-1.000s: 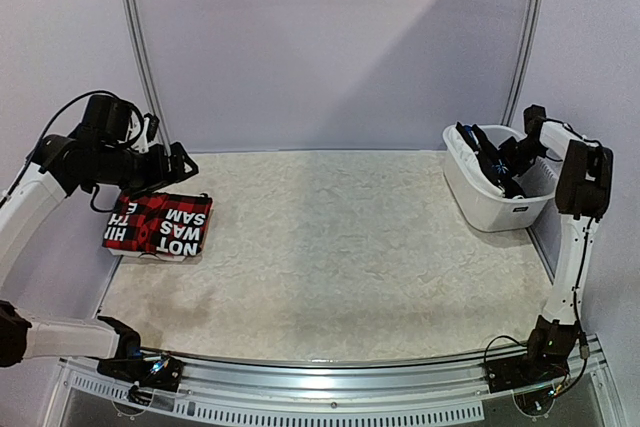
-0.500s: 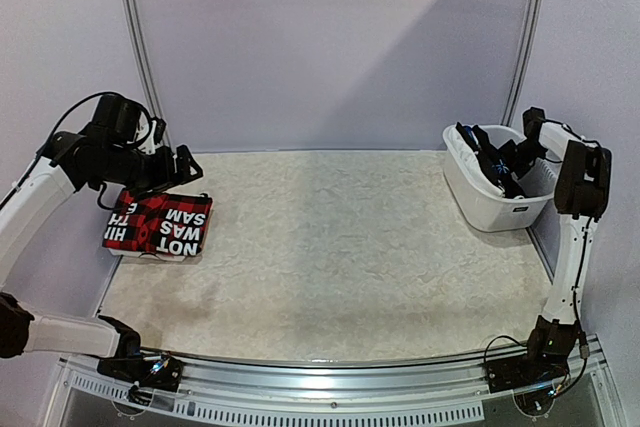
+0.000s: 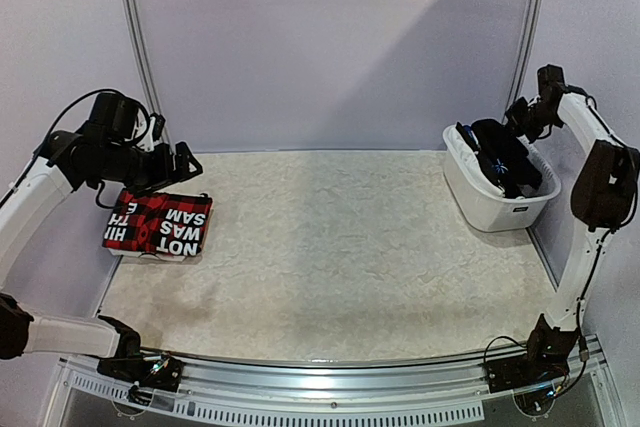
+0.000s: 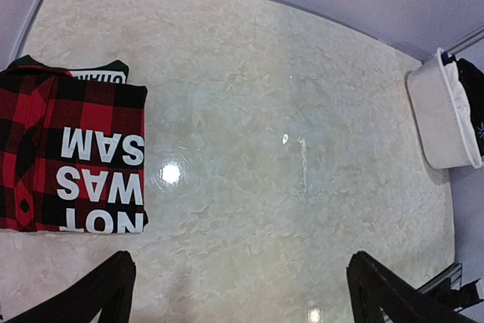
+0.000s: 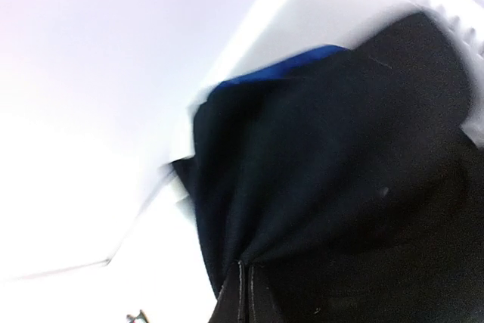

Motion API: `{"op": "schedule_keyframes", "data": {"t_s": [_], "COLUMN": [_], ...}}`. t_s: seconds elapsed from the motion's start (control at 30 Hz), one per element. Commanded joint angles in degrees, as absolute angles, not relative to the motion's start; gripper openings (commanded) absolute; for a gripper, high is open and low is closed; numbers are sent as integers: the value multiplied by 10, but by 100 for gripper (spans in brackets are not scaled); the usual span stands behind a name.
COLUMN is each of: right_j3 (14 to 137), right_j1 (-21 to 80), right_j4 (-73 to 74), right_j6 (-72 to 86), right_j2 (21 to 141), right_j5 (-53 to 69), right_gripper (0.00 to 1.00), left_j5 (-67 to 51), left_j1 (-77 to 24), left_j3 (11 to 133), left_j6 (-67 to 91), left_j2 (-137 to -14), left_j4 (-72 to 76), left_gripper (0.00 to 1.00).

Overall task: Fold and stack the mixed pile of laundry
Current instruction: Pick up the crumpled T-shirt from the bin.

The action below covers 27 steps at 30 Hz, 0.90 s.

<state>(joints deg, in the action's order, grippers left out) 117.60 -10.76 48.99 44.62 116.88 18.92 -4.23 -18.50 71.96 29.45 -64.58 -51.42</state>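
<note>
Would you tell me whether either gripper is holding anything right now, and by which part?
The right gripper pinches a gathered fold of the black garment over the white basket; the left gripper is open and empty.

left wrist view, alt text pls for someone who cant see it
A folded red-black plaid garment with white lettering lies at the left of a mottled table. A white basket holding a black garment sits at the right edge, and the left tool is open and empty at the bottom.
</note>
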Motion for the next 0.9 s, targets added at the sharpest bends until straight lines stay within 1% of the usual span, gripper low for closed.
{"op": "schedule_keyframes", "data": {"t_s": [0.0, 0.27, 0.47, 0.63, 0.8, 0.87], "right_j3": [1182, 1183, 1189, 1225, 1291, 1298], "right_j1": [-81, -42, -4, 53, 126, 155], "right_j4": [476, 457, 394, 318, 271, 259], "right_j6": [436, 438, 443, 464, 464, 456], "right_j2": [1099, 1033, 981, 956, 953, 946], "right_j5": [225, 256, 287, 318, 307, 278], "right_gripper": [0, 0, 0, 0, 0, 0], "left_j5": [-48, -49, -52, -59, -68, -71], "left_j1": [-193, -194, -194, -193, -193, -193], "left_j3": [714, 711, 708, 709, 711, 712], "left_j6": [285, 280, 277, 274, 273, 272], "left_j2": [-627, -617, -605, -602, -601, -600], "left_j4": [-498, -489, -483, -479, -474, -473], "left_gripper": [100, 100, 100, 100, 99, 98]}}
